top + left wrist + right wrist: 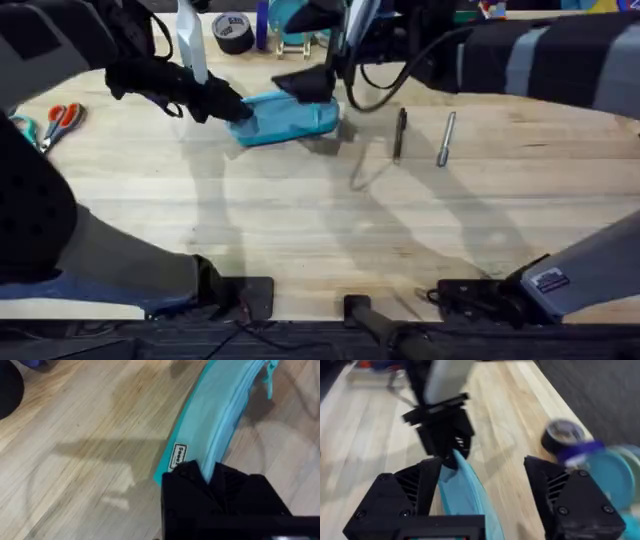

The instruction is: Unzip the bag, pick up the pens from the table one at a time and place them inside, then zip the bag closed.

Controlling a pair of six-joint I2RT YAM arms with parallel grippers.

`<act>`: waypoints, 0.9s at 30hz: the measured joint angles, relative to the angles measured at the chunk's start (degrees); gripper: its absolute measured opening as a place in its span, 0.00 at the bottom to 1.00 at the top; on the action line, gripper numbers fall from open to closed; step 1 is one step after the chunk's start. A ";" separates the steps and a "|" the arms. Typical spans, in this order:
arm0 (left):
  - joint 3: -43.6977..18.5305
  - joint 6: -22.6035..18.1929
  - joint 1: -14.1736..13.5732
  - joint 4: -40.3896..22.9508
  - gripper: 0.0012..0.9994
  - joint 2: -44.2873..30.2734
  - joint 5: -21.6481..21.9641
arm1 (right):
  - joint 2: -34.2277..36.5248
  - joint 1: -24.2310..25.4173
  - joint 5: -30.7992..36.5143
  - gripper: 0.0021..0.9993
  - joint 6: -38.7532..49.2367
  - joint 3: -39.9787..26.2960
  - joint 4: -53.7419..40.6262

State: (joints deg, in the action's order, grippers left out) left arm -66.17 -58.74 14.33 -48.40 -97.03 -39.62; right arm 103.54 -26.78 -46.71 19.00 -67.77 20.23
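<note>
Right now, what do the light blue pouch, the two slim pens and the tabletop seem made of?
Light blue pouch: soft fabric, likely; it sags and shows seams. Black pen: matte, plastic or metal, unclear. Silver-grey pen: probably metal, faint sheen. Tabletop: light wood with plank grain.

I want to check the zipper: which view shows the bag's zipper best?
The left wrist view: the bag lies lengthwise, its zipper line and pull visible. Overhead, both hands cover the ends of the bag. The right wrist view gives one end of it.

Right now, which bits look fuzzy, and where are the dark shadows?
Right wrist view: the tape roll and the teal stand look smeared. Overhead view: long arm shadows cross the table. Left wrist view: a dark shadow lies beside the bag.
</note>
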 joint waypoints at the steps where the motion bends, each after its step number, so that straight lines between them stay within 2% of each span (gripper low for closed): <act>1: 0.00 0.00 0.00 -0.02 0.04 0.00 0.00 | -0.52 0.32 1.38 1.00 -2.27 0.00 -0.77; 4: 0.00 0.00 0.00 -0.02 0.04 0.00 0.00 | -3.16 1.05 5.43 1.00 -6.86 0.00 -4.29; 10: 0.00 0.00 0.00 -0.02 0.04 0.00 0.00 | -12.32 1.06 16.08 1.00 -15.11 0.00 -17.42; 14: 0.00 0.00 0.00 -0.02 0.04 0.00 0.00 | -18.11 1.08 20.83 1.00 -19.46 -0.02 -25.35; 21: 0.00 0.00 0.00 -0.02 0.04 0.00 0.00 | -25.80 1.06 23.59 1.00 -28.33 -0.01 -37.99; 27: 0.00 0.02 0.00 -0.02 0.04 0.00 0.00 | -27.77 1.06 23.78 1.00 -39.65 -0.02 -47.48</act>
State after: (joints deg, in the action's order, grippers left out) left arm -66.17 -58.72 14.33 -48.42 -97.03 -39.62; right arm 75.77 -25.71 -22.94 -20.65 -67.79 -27.24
